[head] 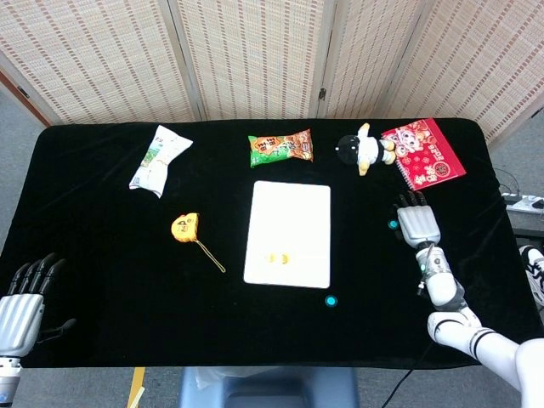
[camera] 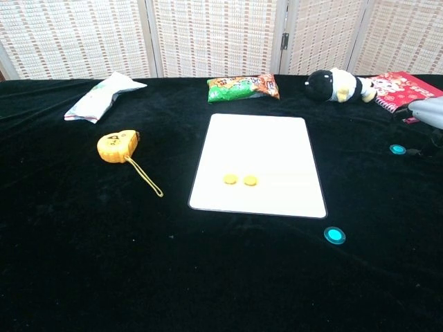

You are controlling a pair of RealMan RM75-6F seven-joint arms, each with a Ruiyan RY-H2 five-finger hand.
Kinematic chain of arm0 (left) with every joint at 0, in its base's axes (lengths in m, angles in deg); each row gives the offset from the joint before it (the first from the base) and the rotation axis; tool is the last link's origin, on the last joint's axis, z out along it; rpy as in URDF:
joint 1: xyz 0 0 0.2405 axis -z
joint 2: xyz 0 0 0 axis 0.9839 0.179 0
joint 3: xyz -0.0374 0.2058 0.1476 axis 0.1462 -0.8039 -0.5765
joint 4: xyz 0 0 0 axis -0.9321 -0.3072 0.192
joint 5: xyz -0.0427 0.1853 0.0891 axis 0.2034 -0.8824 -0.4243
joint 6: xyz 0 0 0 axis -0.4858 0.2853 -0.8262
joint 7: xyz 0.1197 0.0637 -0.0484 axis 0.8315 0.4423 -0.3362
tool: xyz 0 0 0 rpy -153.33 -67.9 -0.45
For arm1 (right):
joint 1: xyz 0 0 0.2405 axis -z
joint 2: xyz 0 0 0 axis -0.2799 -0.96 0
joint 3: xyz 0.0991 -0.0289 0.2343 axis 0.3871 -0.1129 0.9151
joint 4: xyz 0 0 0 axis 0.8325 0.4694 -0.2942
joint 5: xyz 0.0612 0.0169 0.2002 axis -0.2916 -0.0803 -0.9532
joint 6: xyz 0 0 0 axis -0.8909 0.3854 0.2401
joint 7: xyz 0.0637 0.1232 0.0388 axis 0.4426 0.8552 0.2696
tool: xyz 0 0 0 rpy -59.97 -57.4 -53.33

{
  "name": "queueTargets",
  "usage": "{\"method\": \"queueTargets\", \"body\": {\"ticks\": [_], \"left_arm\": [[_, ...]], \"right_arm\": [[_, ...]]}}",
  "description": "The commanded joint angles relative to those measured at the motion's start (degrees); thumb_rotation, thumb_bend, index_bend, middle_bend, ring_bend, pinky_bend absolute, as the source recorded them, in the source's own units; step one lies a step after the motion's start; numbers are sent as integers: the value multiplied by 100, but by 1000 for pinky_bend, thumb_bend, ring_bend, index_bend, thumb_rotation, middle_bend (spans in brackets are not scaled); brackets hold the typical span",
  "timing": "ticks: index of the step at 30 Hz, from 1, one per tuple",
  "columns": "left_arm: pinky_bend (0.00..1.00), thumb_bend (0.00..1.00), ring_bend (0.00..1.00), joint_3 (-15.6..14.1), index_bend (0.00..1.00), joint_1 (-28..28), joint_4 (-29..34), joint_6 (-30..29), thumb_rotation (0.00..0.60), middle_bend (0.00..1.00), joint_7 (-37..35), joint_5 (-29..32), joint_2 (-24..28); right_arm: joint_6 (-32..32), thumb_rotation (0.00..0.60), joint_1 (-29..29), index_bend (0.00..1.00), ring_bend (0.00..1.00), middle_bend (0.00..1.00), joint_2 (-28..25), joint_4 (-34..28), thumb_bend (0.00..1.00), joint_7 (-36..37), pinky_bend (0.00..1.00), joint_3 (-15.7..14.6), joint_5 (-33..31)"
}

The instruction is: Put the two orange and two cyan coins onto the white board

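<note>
Two orange coins (head: 276,257) (camera: 239,180) lie side by side on the white board (head: 289,212) (camera: 259,149), near its front edge. One cyan coin (head: 331,301) (camera: 335,235) rests on the black cloth just past the board's front right corner. The other cyan coin (head: 393,225) (camera: 397,149) lies further right, right beside my right hand (head: 417,223) (camera: 428,111), whose fingers are spread and hold nothing. My left hand (head: 22,297) hovers at the table's near left corner, fingers apart and empty.
A yellow tape measure (head: 184,227) lies left of the board. Along the back sit a white packet (head: 157,158), a green snack bag (head: 281,147), a plush toy (head: 363,150) and a red notebook (head: 423,153).
</note>
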Motion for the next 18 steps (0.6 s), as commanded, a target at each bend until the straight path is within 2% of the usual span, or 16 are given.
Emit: {"method": "queueTargets", "body": {"ticks": [1,9,18], "left_arm": [[0,72,59,2,0,1,-4,1,600,0,1,6,-2],[0,72,59,4,0,3,-13,14,600,0,-1,28,-4],[0,72,59,1,0,5,-35,32,600,0,-6,49,-18]], "right_arm": [[191,600,-57,321,0,92,167,265,302,23,0,61,-92],[287,600,-98,342,0,97,343,559,303,91,0,119,-35],[285,600,-108,423,0,122,430,690,303,73,0,187,5]]}}
